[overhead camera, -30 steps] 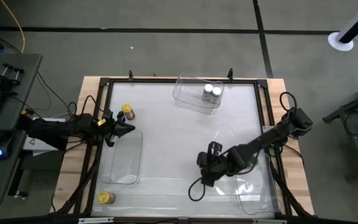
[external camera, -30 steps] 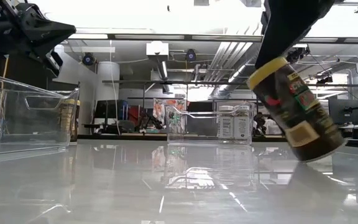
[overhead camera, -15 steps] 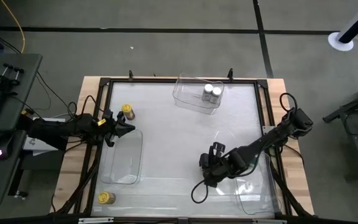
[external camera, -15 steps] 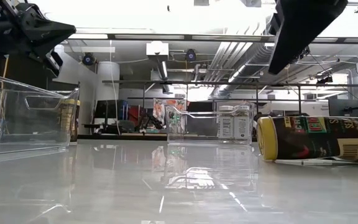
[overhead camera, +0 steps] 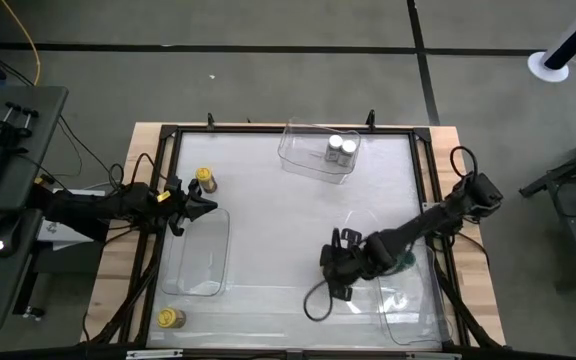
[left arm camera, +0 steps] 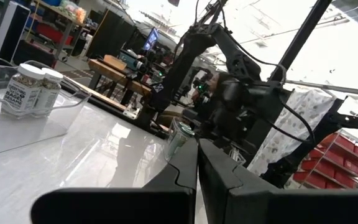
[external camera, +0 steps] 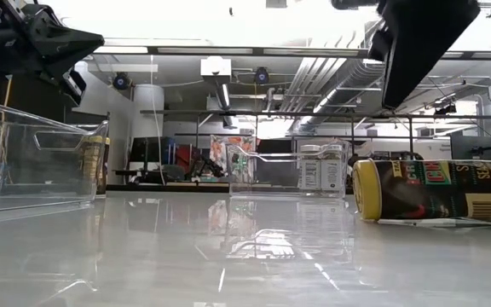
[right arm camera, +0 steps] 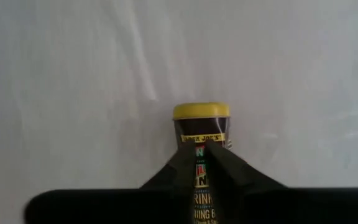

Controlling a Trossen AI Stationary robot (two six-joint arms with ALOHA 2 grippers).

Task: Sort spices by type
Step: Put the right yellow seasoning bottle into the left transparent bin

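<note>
Dropped yellow-lidded jar [external camera: 437,190] lies sideways — right end effector [right arm camera: 206,163] above it.

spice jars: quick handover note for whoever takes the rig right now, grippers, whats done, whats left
Left gripper: shut, empty, waiting at the table's left edge.
Right gripper: above the fallen yellow-lid jar, which lies on its side on the table, not held.
Done: two silver-lid jars stand in the far bin.
Left: bin the fallen jar, the standing yellow-lid jar and the corner yellow-lid jar. Green lids not clearly seen.
</note>
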